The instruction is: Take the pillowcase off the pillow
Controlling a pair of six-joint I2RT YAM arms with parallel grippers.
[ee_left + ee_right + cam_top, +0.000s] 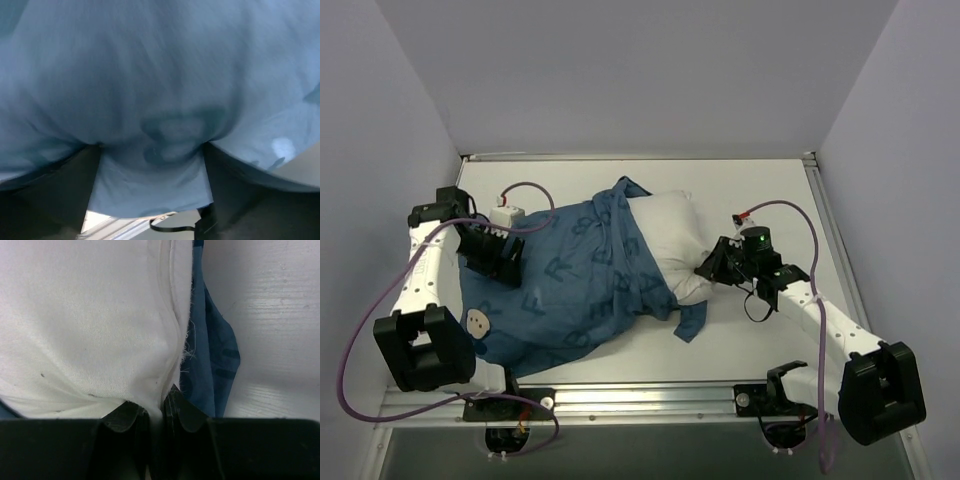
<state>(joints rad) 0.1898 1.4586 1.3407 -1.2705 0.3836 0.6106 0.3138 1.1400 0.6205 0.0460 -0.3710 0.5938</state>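
R hand pinches pillow edge; L hand spread on pillowcase.

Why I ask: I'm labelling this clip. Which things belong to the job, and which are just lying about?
Job: pillowcase, pillow, left tool open at the pillowcase, right tool shut on the pillow.
Lying about: small white box, purple cable, table.

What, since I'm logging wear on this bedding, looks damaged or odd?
Loose white threads fray from the pillow seam, just above where the right gripper pinches it. The pillowcase sits rumpled, covering only the pillow's end nearer the left arm, as expected mid-removal. No tears visible.
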